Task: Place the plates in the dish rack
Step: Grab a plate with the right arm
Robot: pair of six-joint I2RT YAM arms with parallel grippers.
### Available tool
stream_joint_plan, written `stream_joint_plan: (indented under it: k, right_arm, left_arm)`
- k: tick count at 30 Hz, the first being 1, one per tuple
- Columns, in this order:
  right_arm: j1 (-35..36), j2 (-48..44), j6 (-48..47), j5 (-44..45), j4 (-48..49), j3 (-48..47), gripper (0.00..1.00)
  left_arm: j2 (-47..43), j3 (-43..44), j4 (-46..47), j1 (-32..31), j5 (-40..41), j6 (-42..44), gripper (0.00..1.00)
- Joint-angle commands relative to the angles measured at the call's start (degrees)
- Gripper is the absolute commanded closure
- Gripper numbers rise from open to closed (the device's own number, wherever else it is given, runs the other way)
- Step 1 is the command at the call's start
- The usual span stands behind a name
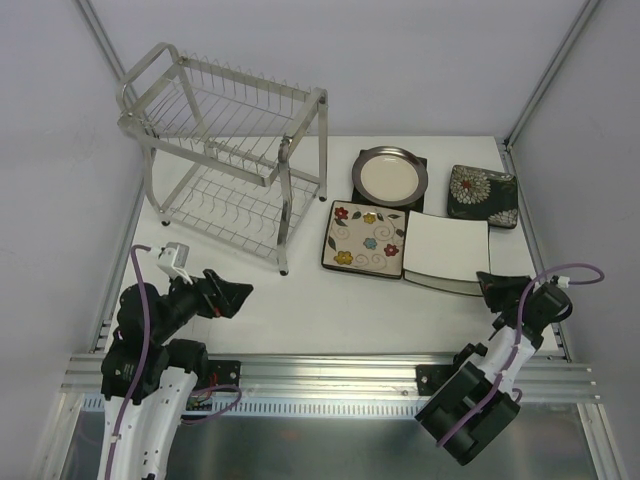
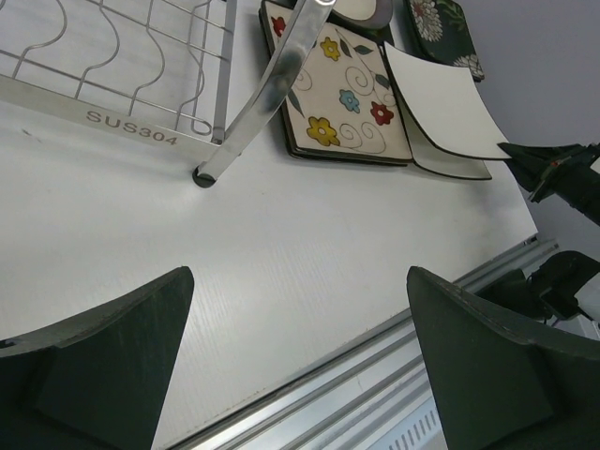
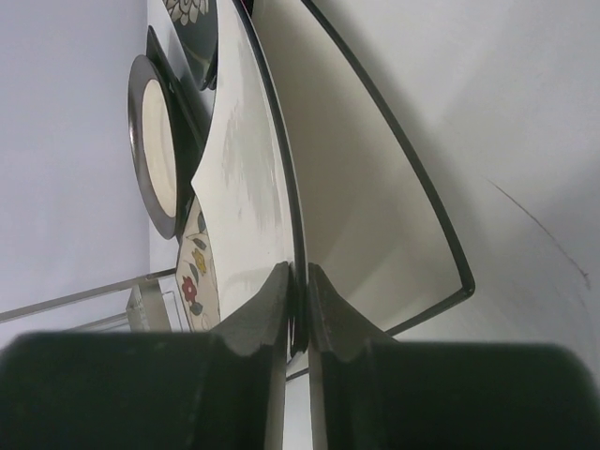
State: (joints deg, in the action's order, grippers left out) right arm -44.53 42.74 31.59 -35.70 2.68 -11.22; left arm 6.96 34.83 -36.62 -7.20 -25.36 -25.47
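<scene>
White bench (image 1: 330, 310), matte finish, w/ ribbed alu rail (image 1: 330, 372) along near edge. Pale grey walls (image 1: 420, 60) on 3 sides. Slim metal struts (image 1: 549, 75) at both back corners, leaning outward in top view.

Robotics lab test cell. Plain white tabletop (image 1: 320, 300) boxed in by blank pale wall panels (image 1: 60, 150) on slim aluminium struts (image 1: 105, 40). Ribbed aluminium rail (image 1: 330, 370) at near edge, with purple-cabled left robot arm (image 1: 150, 330) and right robot arm (image 1: 510, 340). Shiny silver wire dish rack (image 1: 230, 150) on tabletop.

The round plate (image 1: 389, 175) hides all but the corners of the dark square plate (image 1: 421, 161) beneath.
</scene>
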Motion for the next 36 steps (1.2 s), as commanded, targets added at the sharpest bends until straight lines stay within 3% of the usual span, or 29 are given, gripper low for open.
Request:
stream_joint_plan:
  k: [1,9,24,36]
  right_arm:
    - [0.8,-0.7,0.6,-5.7,-0.6,-3.4,0.99]
    - [1.3,-1.3,1.9,-3.5,-9.6,-9.2,0.99]
    - [3.2,1.4,0.8,-0.5,-26.5,-25.0,1.0]
    - [6.3,1.4,1.5,2.3,-31.4,-29.7,0.99]
  left_arm:
    - [3.2,2.0,0.7,-0.4,-1.4,-2.4,0.01]
    - [9.0,6.0,0.7,-0.4,-1.5,-5.7,0.01]
    - [9.8,8.1,0.7,-0.4,1.8,-9.1,0.01]
    - [15.8,9.4,1.2,-0.6,-5.7,-17.5,0.01]
